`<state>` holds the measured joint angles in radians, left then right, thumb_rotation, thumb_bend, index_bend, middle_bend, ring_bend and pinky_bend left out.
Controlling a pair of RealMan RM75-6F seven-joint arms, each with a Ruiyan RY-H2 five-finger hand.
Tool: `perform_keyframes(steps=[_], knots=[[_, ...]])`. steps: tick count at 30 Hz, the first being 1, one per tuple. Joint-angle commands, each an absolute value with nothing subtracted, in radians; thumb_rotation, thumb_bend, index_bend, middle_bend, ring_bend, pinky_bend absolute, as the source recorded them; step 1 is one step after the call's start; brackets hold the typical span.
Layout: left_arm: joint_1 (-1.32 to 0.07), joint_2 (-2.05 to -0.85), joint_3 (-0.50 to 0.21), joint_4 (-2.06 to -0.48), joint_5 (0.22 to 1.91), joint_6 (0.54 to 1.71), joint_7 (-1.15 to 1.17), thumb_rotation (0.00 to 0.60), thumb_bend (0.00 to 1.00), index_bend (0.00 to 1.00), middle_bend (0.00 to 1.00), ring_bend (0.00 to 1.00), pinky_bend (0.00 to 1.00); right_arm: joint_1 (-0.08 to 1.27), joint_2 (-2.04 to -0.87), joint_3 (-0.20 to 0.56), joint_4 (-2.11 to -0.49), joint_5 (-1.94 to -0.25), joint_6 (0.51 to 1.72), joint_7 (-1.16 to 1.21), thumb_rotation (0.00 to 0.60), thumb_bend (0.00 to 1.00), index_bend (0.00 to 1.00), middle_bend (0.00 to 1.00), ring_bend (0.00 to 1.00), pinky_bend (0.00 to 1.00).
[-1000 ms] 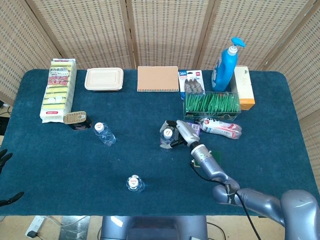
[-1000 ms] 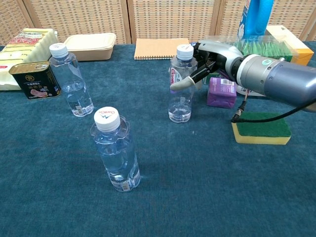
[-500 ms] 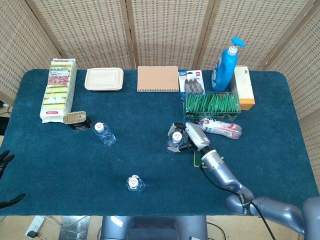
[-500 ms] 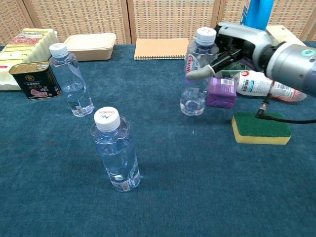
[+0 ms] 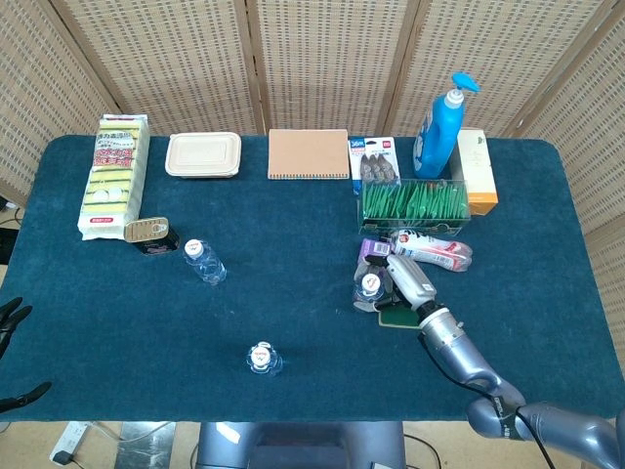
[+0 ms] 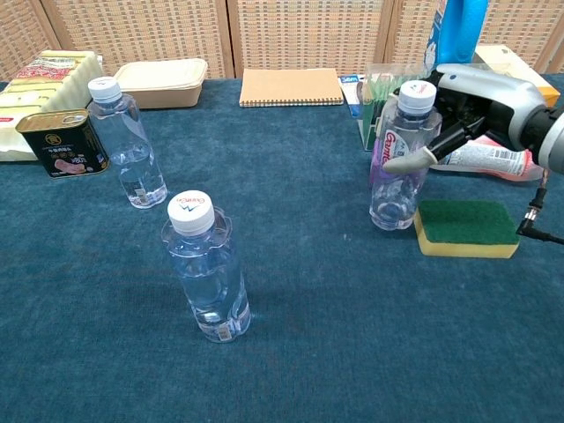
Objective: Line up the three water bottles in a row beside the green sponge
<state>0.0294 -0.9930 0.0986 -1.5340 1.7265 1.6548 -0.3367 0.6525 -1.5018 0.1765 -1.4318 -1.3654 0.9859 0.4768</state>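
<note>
1. The right hand (image 6: 458, 110) is gripping a labelled water bottle (image 6: 398, 159) around its upper body, fingers wrapped on it; the bottle is held upright just above the table with its base just beside the green sponge (image 6: 465, 227), on the sponge's left in the chest view.
2. The sponge is lying right of the tabletop's centre, toward the near edge.
3. A second water bottle (image 6: 123, 143) is standing upright left of centre, close to a tin can (image 6: 62, 143).
4. A third water bottle (image 6: 205, 267) is standing upright near the front edge, well apart from the sponge.
5. The left hand (image 5: 12, 320) is hanging off the tabletop's front left corner, fingers spread and holding nothing.
</note>
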Motion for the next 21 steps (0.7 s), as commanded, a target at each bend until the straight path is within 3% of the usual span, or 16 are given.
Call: perform_keyframes(steps=[1, 11, 15, 21], knots=[[0.03, -0.993, 0.099, -1.533, 1.727, 1.656, -0.34, 0.6, 0.07, 0.0, 0.0, 0.0, 0.0, 0.649, -1.499, 0.169, -1.43, -1.373, 0.986, 0.472, 0.6, 0.29, 0.53, 0.62, 0.55, 0.7], [0.03, -0.992, 0.099, -1.526, 1.727, 1.661, -0.352, 0.6, 0.07, 0.0, 0.0, 0.0, 0.0, 0.631, -1.495, 0.142, -1.421, -1.4, 0.999, 0.457, 0.6, 0.28, 0.51, 0.6, 0.53, 0.69], [0.03, -0.991, 0.1, -1.526, 1.728, 1.661, -0.354, 0.6, 0.07, 0.0, 0.0, 0.0, 0.0, 0.628, -1.483, 0.122, -1.419, -1.43, 0.998, 0.475, 0.6, 0.22, 0.36, 0.44, 0.38, 0.64], [0.03, -0.991, 0.101, -1.527, 1.73, 1.662, -0.354, 0.6, 0.07, 0.0, 0.0, 0.0, 0.0, 0.628, -1.44, 0.103, -1.451, -1.442, 0.975, 0.457, 0.6, 0.15, 0.22, 0.24, 0.19, 0.51]])
